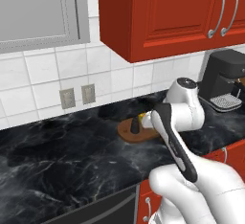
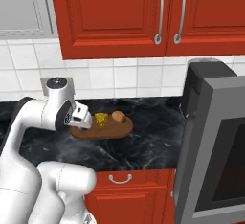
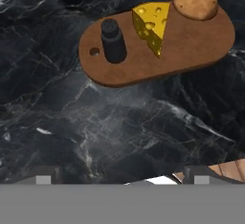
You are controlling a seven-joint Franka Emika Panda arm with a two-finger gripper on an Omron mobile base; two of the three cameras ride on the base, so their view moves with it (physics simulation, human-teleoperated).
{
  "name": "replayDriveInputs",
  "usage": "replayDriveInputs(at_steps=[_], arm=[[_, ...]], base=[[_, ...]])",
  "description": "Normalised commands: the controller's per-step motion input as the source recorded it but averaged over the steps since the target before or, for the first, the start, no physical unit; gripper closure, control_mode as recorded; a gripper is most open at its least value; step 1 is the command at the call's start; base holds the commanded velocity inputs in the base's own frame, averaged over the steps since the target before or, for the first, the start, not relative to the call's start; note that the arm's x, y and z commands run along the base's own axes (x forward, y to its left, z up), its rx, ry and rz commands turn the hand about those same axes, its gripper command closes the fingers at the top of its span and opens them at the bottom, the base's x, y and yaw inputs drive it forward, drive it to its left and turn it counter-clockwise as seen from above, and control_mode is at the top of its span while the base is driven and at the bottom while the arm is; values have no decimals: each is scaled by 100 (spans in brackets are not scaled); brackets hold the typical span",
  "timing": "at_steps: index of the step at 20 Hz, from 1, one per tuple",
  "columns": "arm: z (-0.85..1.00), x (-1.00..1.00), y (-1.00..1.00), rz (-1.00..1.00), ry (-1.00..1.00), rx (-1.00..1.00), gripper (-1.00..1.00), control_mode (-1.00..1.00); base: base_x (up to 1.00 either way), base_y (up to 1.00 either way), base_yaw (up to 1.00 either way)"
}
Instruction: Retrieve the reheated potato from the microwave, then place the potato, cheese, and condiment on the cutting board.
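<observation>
The dark brown cutting board (image 3: 158,50) lies on the black marble counter. Three things rest on it: the small dark condiment bottle (image 3: 113,41) standing near its left end, the yellow cheese wedge (image 3: 153,23) in the middle, and the brown potato (image 3: 195,3) at the right end. My gripper (image 3: 123,179) is open and holds nothing, and it is pulled back above the counter short of the board. In the right base view the board (image 2: 115,131), cheese (image 2: 100,121) and potato (image 2: 119,117) sit just right of my hand (image 2: 81,116). The grey microwave (image 2: 213,141) stands at the right.
A black coffee machine (image 1: 222,79) stands at the back right of the counter. Red wall cabinets (image 1: 167,12) hang above the board. Two wall outlets (image 1: 76,96) sit in the white tiles. Red drawers (image 2: 129,189) run under the counter edge.
</observation>
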Motion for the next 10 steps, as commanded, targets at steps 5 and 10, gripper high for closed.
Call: replayDriveInputs(at_steps=[5, 10], arm=[[24, -57, -14, 0, -6, 0, -100, -100], [24, -61, -12, 0, -16, 0, -100, -100]], base=[[0, 0, 0], [0, 0, 0]])
